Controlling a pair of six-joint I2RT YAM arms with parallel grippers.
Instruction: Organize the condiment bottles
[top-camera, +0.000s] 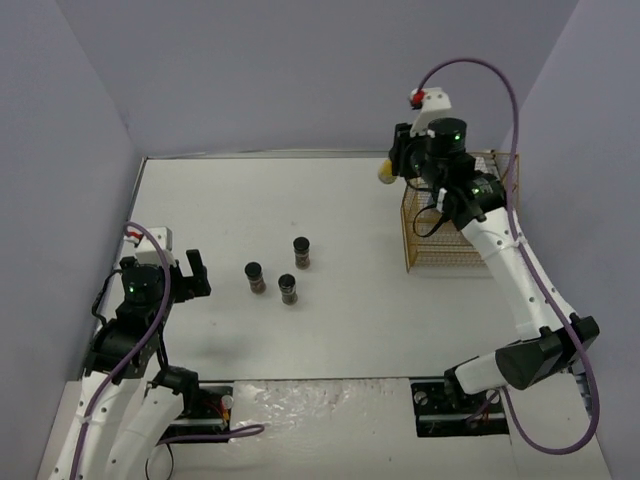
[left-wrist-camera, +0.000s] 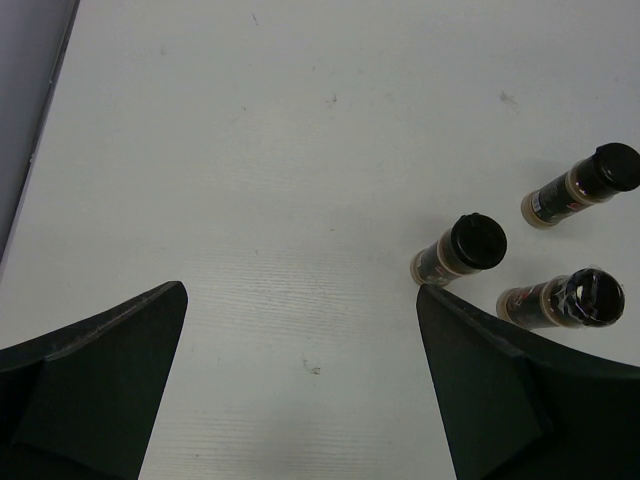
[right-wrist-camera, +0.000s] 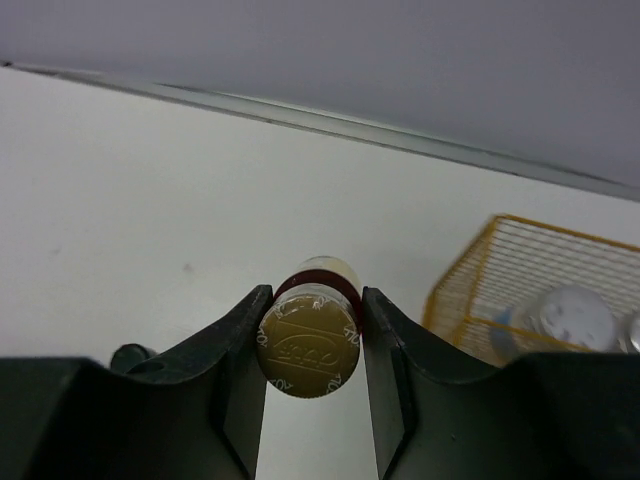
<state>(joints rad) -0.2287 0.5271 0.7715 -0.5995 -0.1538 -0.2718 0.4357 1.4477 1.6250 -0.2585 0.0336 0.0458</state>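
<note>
Three short dark jars with black lids stand on the white table left of centre. They also show in the left wrist view. My left gripper is open and empty, just left of them. My right gripper is shut on a slim yellow bottle, held in the air by the basket's far left corner. A jar with a silver lid lies inside the basket. The other bottles are hidden.
The gold wire basket stands at the right, partly under the right arm. Grey walls enclose the table on the left, back and right. The arm bases sit at the near edge.
</note>
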